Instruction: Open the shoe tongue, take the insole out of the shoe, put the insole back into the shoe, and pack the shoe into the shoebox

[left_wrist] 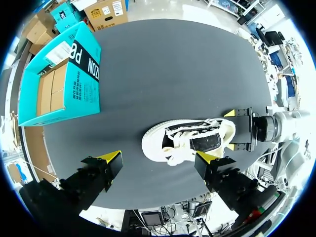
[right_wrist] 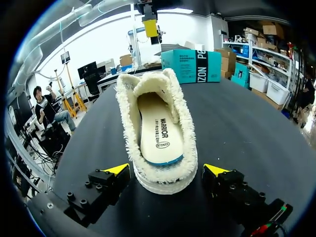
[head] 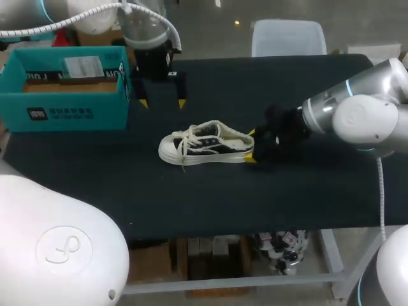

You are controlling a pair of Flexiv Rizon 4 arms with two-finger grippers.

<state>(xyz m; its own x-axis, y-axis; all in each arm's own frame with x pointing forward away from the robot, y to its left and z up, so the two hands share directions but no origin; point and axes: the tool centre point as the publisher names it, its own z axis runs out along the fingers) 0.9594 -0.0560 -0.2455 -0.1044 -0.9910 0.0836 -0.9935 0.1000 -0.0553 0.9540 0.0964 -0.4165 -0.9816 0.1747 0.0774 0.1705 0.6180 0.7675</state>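
Right gripper (right_wrist: 167,170) straddles heel of fleecy white shoe (right_wrist: 183,123), insole (right_wrist: 157,136) apparently inside.

The table (head: 287,197) has a flat, dark, matte top that fills most of the head view. Two things lie on it. A white low shoe (head: 205,143) with dark side panels and white laces stands upright on its sole near the middle, toe pointing to the left side and heel to the right. A teal box (head: 64,113), open at the top, sits at the far left corner, well apart from the shoe.
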